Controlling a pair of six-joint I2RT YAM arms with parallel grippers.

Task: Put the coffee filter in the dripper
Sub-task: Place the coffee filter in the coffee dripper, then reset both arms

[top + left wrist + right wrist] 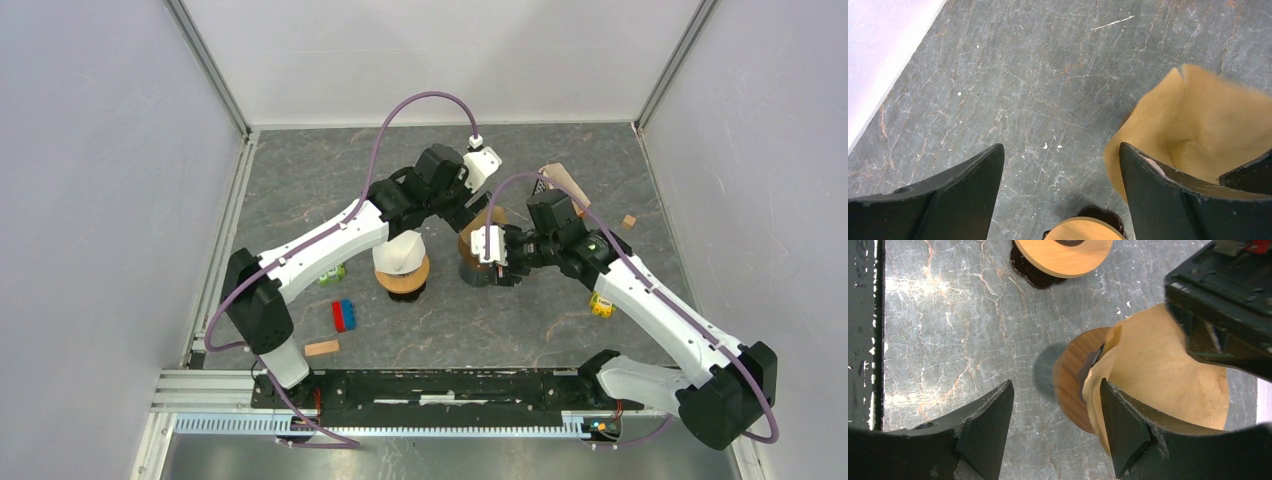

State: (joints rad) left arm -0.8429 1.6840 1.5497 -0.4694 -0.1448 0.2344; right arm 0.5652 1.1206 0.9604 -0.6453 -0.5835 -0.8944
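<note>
Hovering over mid-table, both arms meet at the dripper (1069, 382) with the round wooden collar. Brown coffee filter (1160, 362) sits opened up on top of it, leaning off to one side of the collar; can't tell if it's seated in the cone. Left tool (1060, 150): fingers apart, one finger right at the filter's rim, nothing clamped. Right tool (1056, 385): fingers apart too, one finger overlapping the filter's near edge, the other over bare table (948, 330). Left tool's black body shows just above the filter in the right wrist view. Second dripper (400, 255), wooden-collared with a white filter in it, stands just beside, to the left. Red-and-blue block (344, 315) and yellow block (601, 305) lie well apart, nearer the arm bases.
</note>
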